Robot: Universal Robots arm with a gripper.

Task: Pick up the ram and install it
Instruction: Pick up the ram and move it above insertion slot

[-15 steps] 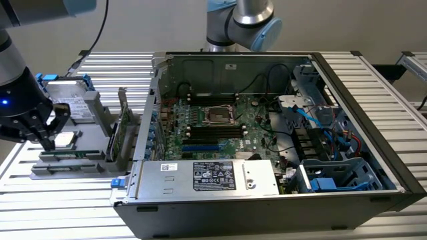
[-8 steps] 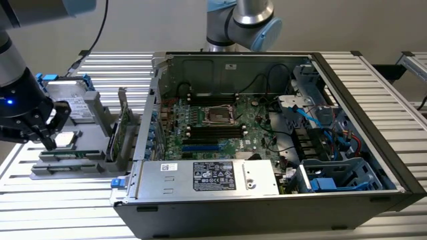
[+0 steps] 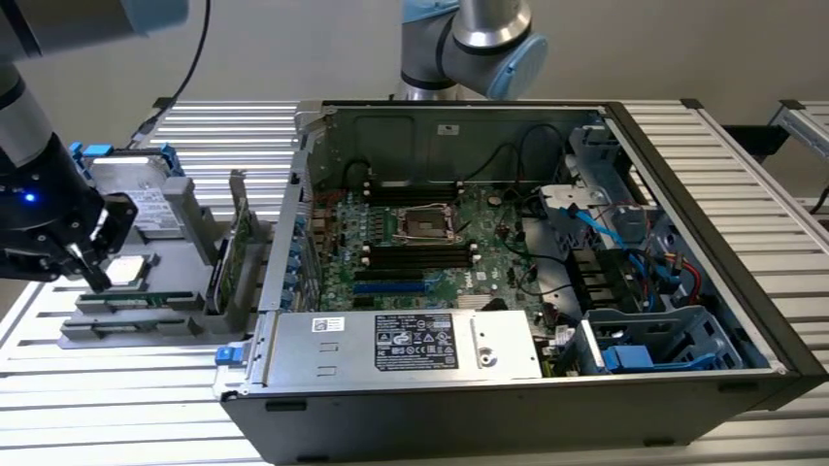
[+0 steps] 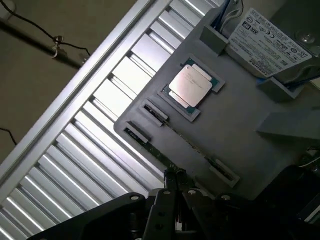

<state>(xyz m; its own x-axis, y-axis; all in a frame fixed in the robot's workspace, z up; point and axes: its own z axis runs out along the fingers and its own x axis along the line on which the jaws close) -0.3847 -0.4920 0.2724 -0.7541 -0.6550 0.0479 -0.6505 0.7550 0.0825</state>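
Wrist view: gripper fingers pinched to a thin slit above the ram, approx. mid-length. The ram stands on edge in a slot of the grey holder, just beside the silver CPU. A labelled drive sits at the holder's far corner. Exterior view adds context: gripper is above the holder at the exterior view's left, w/ the open PC case and motherboard to the right, well apart from the ram.

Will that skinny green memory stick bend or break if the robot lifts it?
The ram looks like a thin, rigid board, so probably stiff and light. Standing on edge in the gray holder, it would likely tip without that support.
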